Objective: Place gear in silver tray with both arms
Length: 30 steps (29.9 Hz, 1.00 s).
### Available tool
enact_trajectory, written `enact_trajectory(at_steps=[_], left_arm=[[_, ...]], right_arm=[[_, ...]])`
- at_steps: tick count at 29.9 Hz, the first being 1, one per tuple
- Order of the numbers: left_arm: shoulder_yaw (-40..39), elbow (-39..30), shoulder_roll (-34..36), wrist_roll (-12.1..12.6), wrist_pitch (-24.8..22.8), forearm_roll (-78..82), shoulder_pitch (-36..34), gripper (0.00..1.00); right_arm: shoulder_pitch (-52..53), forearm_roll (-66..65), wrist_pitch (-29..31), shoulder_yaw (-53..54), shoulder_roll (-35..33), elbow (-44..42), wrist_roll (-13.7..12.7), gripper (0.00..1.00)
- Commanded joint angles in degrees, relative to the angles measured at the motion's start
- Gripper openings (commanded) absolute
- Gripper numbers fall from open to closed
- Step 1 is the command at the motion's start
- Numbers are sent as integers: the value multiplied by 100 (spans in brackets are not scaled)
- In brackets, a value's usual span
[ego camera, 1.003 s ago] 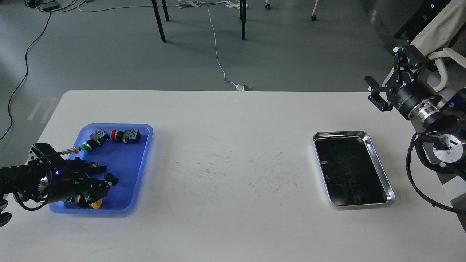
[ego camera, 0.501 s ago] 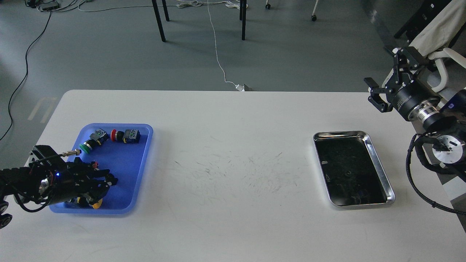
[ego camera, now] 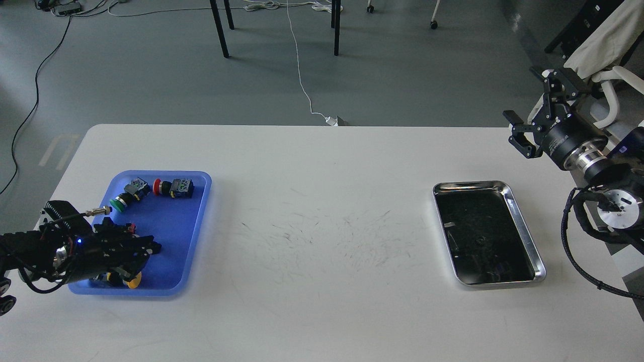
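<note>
White table (ego camera: 322, 201): silver tray (ego camera: 523, 231) below right gripper (ego camera: 528, 125).

Both arms are black: the right arm (ego camera: 593, 161) has silver wrist rings and looped cable, the left arm (ego camera: 60, 251) apparently a blue light

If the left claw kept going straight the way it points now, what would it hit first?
The left claw points rightward over the blue tray. Nothing stands ahead inside the tray; next comes its right rim, then bare white table. Its height is unclear, so it may pass over the rim.
</note>
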Motion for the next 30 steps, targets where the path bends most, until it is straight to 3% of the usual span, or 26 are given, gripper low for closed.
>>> enact_trajectory(at_steps=[1, 7, 12, 22, 30], left_arm=[[-7, -34, 99, 1, -18, -7, -30, 11], [-33, -244, 310, 1, -88, -25, -179, 9], [-77, -595, 617, 1, -545, -358, -636, 8], [-121, -886, 697, 1, -1626, -1624, -2349, 8], [-244, -2019, 601, 1, -1987, -2126, -3053, 8]], right_arm=[[-1, 0, -8, 0, -1, 9, 0, 99], [-1, 0, 1, 0, -1, 9, 0, 99], [-1, 0, 1, 0, -1, 9, 0, 99], [17, -79, 1, 0, -18, 17, 0, 99], [61, -105, 1, -17, -18, 17, 0, 99]])
